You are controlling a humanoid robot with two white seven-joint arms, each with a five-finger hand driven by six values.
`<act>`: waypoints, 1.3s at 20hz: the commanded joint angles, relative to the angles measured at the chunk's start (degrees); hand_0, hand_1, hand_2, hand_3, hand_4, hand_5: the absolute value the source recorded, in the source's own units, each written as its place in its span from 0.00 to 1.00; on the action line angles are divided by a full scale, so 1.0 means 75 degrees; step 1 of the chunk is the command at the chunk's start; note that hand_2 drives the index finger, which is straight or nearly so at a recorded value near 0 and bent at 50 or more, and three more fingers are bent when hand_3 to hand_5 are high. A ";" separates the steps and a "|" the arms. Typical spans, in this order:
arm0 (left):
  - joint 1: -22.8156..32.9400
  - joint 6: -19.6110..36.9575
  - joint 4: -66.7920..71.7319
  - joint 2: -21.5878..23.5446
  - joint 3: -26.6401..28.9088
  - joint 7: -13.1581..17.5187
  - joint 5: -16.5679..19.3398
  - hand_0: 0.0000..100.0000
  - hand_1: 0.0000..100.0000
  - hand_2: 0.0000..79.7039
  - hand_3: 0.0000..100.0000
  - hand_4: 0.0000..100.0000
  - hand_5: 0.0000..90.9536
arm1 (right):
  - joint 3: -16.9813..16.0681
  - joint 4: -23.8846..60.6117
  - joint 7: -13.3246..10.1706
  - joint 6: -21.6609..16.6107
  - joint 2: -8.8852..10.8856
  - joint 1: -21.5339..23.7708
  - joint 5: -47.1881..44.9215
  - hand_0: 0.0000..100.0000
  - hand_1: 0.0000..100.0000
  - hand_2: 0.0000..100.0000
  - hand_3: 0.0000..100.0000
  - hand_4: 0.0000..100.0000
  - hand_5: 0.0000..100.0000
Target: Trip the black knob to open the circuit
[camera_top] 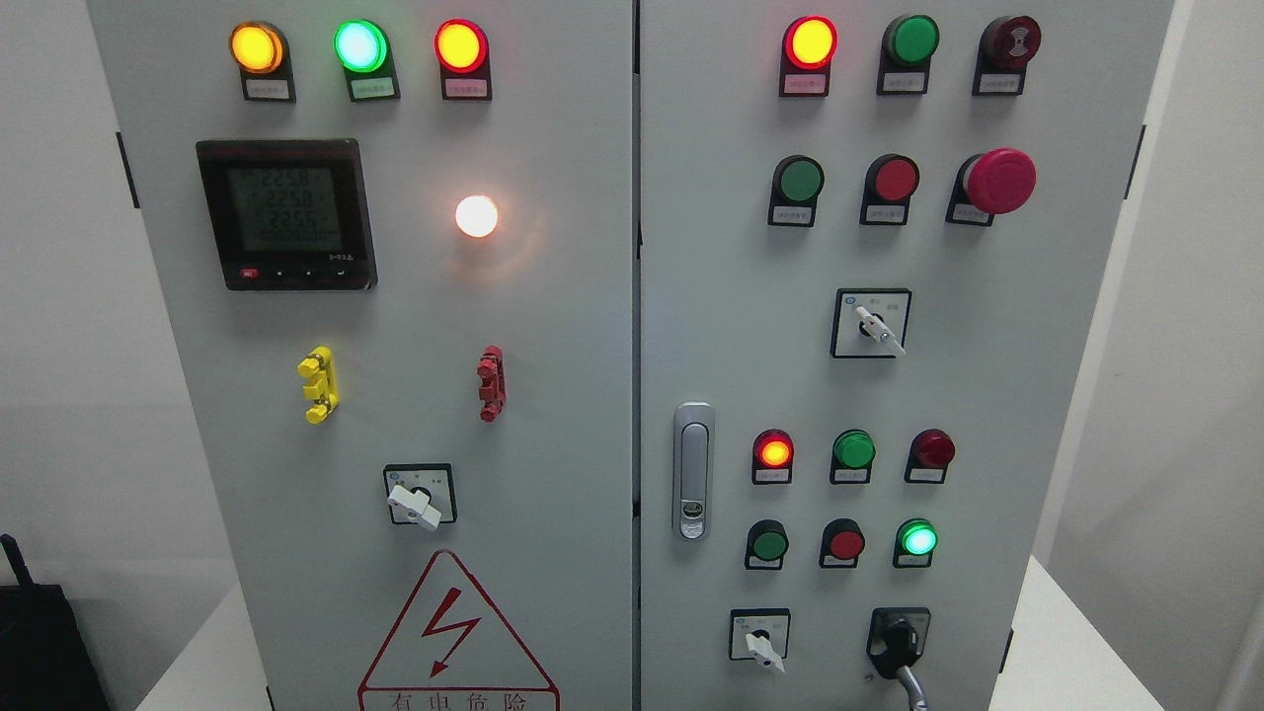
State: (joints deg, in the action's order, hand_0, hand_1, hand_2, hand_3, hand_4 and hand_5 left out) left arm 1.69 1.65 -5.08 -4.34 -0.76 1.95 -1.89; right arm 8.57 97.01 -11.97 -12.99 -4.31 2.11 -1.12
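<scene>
The black knob (pixel 898 640) sits on a black square plate at the lower right of the right cabinet door (pixel 987 395). A slim grey piece (pixel 914 685) runs from under the knob down to the picture's bottom edge; I cannot tell what it is. Neither of my hands or arms shows anywhere in the head view.
A white selector switch (pixel 761 644) sits just left of the knob, with another (pixel 875 329) higher up and one (pixel 419 505) on the left door. Lit lamps, push buttons, a red mushroom button (pixel 998 181), a door latch (pixel 693 470) and a digital meter (pixel 285 213) fill the panels.
</scene>
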 commanded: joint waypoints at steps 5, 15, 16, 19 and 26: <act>-0.0003 -0.0009 0.0009 -0.0007 0.0007 -0.0002 -0.0018 0.12 0.39 0.00 0.00 0.00 0.00 | 0.0288 0.0389 0.0167 -0.0178 -0.0046 -0.0188 0.0055 1.00 1.00 0.06 1.00 1.00 0.89; -0.0003 -0.0009 0.0009 -0.0007 0.0007 -0.0002 -0.0018 0.12 0.39 0.00 0.00 0.00 0.00 | 0.0206 0.0366 0.0097 -0.0178 -0.0011 -0.0129 0.0043 1.00 1.00 0.07 1.00 1.00 0.89; -0.0015 -0.0009 0.0009 -0.0007 0.0007 -0.0002 -0.0018 0.12 0.39 0.00 0.00 0.00 0.00 | 0.0182 0.0366 0.0062 -0.0178 0.0012 -0.0129 0.0032 1.00 1.00 0.07 1.00 1.00 0.89; -0.0003 -0.0009 0.0009 -0.0007 0.0007 -0.0002 -0.0018 0.12 0.39 0.00 0.00 0.00 0.00 | 0.0089 0.0366 0.0049 -0.0178 0.0035 -0.0118 0.0031 1.00 1.00 0.08 1.00 1.00 0.89; -0.0003 0.0002 0.0009 -0.0007 0.0007 -0.0002 -0.0018 0.12 0.39 0.00 0.00 0.00 0.00 | -0.0076 0.0366 0.0049 -0.0190 0.0059 0.0011 0.0031 1.00 1.00 0.08 1.00 1.00 0.88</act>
State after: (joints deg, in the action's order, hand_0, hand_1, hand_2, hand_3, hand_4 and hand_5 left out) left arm 1.69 1.65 -5.08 -4.34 -0.76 1.95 -1.88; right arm 7.72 97.22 -12.83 -13.07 -4.01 2.61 -1.14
